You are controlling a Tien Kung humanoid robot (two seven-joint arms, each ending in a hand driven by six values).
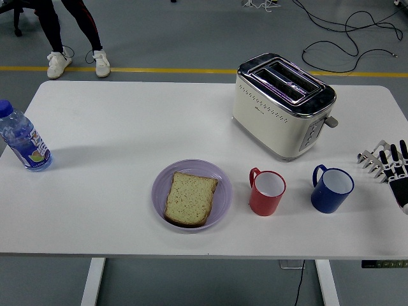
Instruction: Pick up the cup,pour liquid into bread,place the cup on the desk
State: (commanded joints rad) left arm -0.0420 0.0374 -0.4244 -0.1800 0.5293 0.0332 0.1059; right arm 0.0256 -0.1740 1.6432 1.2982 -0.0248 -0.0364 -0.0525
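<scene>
A red cup point(267, 192) stands on the white table point(115, 127), its handle to the upper left. Right of it stands a blue cup point(331, 189). A slice of bread point(190, 198) lies on a lilac plate point(220, 185) left of the red cup. My right hand point(396, 169) comes in at the right edge, fingers spread and pointing up, holding nothing. It is well right of the blue cup and partly covers a small metal rack point(371, 157). The left arm does not show.
A cream and chrome toaster point(280, 105) stands behind the cups. A blue-capped water bottle point(23, 139) stands at the table's left edge. A person's legs point(70, 32) are on the floor beyond the far left corner. Cables point(344, 32) lie on the floor.
</scene>
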